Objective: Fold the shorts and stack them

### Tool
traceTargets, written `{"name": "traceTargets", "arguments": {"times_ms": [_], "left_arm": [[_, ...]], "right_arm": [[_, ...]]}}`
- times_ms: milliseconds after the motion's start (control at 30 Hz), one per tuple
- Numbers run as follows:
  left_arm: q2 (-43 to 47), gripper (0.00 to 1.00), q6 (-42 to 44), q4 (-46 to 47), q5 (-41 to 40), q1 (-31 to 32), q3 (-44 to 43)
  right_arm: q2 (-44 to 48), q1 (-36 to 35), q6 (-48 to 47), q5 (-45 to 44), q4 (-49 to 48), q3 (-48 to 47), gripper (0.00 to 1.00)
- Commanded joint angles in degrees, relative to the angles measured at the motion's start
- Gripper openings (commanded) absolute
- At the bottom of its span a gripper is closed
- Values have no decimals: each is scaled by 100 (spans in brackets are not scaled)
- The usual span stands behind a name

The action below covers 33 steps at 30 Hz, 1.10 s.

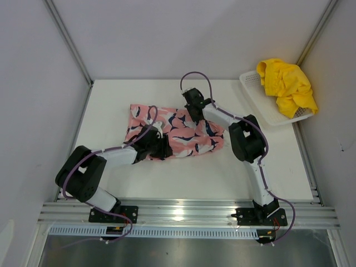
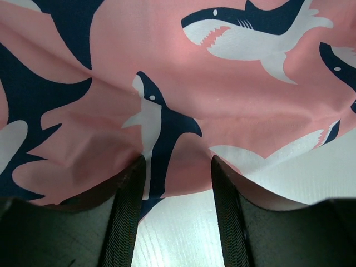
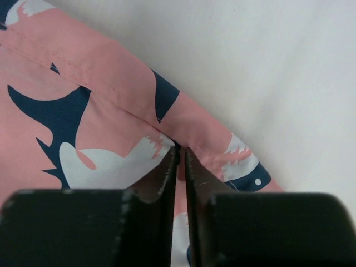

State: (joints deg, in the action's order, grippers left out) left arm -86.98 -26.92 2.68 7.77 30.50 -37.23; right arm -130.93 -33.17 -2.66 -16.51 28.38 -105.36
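As both arms stretch across the table [image 1: 222, 175], we see the right gripper [image 3: 181, 153] pinching the far hem of the pink shorts [image 1: 186, 136], while the left gripper [image 2: 177, 167] gapes at their near edge. Only the overhead view shows the yellow shorts [image 1: 286, 83], heaped in the basket [image 1: 266, 111].

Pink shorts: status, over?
Right gripper shut on far hem of pink shorts. Left gripper open, astride near edge. Yellow shorts heaped in basket. Nothing blocking.

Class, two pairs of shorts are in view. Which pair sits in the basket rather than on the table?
The yellow shorts, bunched in the white basket at the far right. The pink shark-print shorts lie spread on the table.
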Motion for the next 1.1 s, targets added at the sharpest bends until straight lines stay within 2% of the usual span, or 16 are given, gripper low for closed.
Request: {"name": "traceTargets", "arguments": {"times_ms": [0,67,433,533,600,633,667,833,1067], "left_arm": [[-153,54,-6,66,-12,70,137],[-179,53,2,75,-12,70,172],[-196,52,2,101,-30,88,339],[-197,51,-24,128,-12,96,383],[-188,51,-24,145,-4,96,392],[-179,51,-24,145,-4,96,375],[-196,51,-15,128,-12,96,357],[-179,51,20,66,-30,105,278],[-100,51,46,14,-56,105,243]], "right_arm": [[24,-23,-244,-229,-227,-160,6],[33,-23,-297,-308,-315,-125,0],[6,135,-420,-782,-833,-248,0],[41,214,-385,-531,-782,-283,0],[94,232,-324,-284,-650,-240,15],[225,232,-306,-82,-624,-161,28],[305,223,-306,33,-667,-47,31],[683,179,-411,351,-738,507,42],[876,153,-411,525,-754,753,45]]}}
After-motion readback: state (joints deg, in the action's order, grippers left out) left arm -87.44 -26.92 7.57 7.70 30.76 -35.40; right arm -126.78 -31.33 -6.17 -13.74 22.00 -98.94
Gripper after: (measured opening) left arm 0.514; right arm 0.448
